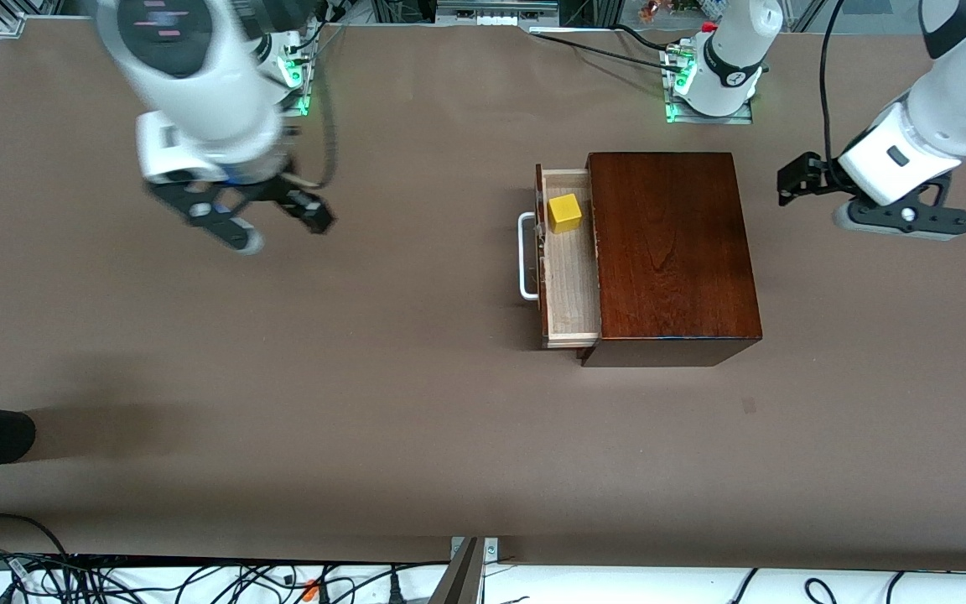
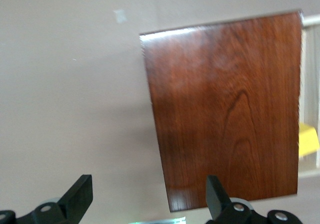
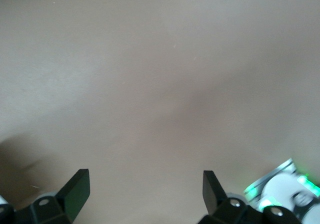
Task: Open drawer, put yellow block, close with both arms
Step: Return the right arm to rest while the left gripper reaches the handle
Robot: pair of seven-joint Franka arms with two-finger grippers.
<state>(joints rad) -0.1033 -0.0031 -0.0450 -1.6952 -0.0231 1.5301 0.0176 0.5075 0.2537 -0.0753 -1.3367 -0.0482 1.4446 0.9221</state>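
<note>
The drawer [image 1: 571, 277] stood partly pulled out of the mahogany box [image 1: 672, 252] toward the right arm's end of the counter [image 1: 366, 377], and the yellow block [image 1: 565, 212] lay inside the tray at the end farther from the front camera. The right end effector [image 1: 269, 220] hung released and empty over bare counter, well apart from the box. The left end effector [image 2: 150, 199] hovered over the counter beside the box toward the left arm's end, fingers spread and grasping nothing.
</note>
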